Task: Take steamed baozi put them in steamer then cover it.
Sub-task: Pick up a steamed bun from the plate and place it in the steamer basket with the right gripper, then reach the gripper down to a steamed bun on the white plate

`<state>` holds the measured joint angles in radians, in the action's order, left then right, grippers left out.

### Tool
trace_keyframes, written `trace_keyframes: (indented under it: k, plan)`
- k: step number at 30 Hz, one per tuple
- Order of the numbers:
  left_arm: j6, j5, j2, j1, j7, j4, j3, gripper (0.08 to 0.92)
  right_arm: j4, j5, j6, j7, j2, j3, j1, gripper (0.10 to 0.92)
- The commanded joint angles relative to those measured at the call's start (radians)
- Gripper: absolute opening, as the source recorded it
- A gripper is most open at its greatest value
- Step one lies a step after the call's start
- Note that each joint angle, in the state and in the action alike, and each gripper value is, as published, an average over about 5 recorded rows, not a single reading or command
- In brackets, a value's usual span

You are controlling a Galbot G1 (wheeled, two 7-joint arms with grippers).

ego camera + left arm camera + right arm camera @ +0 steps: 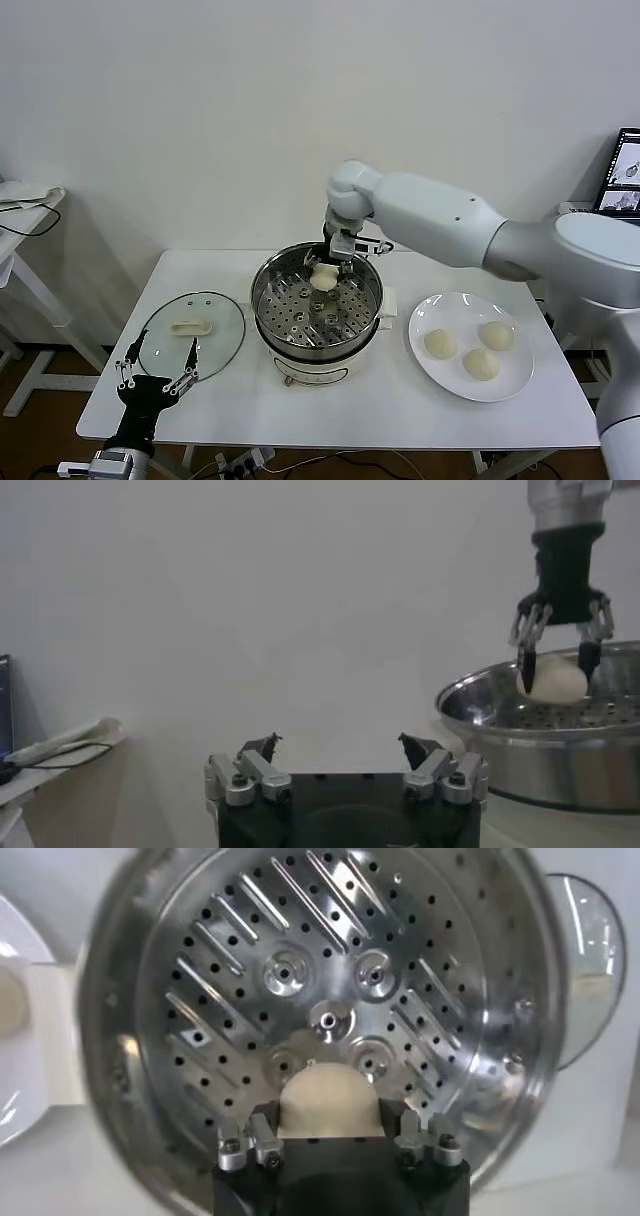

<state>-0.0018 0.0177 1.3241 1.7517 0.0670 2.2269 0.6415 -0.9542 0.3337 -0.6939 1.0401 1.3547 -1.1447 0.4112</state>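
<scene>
we see the right gripper [327, 270] over the far side of the steamer [316, 345], its fingers [527, 666] grasping one baozi [323, 280] just above the perforated tray. three more baozi sit on the white plate [440, 380]. the cover [191, 333] lies on the desk [400, 420], the left gripper [156, 375] beside it, fingers released.

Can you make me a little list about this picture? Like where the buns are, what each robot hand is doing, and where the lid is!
bun in hand: one baozi, gripped by the right gripper over the steamer
buns waiting: three on the white plate, to the steamer's right
steamer tray: no bun lying on it
lid: glass cover flat on the table, to the steamer's left
left gripper: open, idle by the table's front left edge, near the cover
</scene>
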Motion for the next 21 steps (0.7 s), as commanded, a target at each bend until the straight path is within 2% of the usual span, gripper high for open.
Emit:
trace_keyframes:
  k: [1, 5, 8, 12, 14, 17, 21]
  plan:
    - [-0.001, -0.003, 0.000, 0.000, 0.002, -0.002, 0.004, 0.823, 0.124, 0.073, -0.030, -0.025, 0.083, 0.017, -0.061, 0.660]
    - [-0.001, -0.004, 0.001, 0.000, 0.003, -0.001, 0.006, 0.823, 0.134, 0.082, -0.032, -0.032, 0.094, 0.020, -0.059, 0.672]
    - [-0.002, -0.004, 0.002, 0.001, 0.004, 0.000, 0.007, 0.823, 0.111, 0.081, -0.029, -0.031, 0.086, 0.019, -0.051, 0.721]
    - [-0.003, -0.004, 0.004, 0.001, 0.004, -0.002, 0.008, 0.823, 0.017, 0.047, -0.005, 0.000, 0.037, 0.023, -0.019, 0.805]
    - [-0.003, -0.004, 0.004, 0.001, 0.004, -0.003, 0.008, 0.823, -0.049, 0.012, 0.012, 0.024, -0.005, 0.024, 0.010, 0.817]
    - [-0.002, -0.004, 0.003, -0.002, 0.004, -0.005, 0.007, 0.823, -0.156, -0.077, 0.051, 0.075, -0.099, 0.021, 0.078, 0.822]
    - [-0.002, -0.003, 0.002, -0.008, 0.003, -0.009, 0.005, 0.823, -0.280, -0.299, 0.190, 0.146, -0.273, -0.021, 0.194, 0.823]
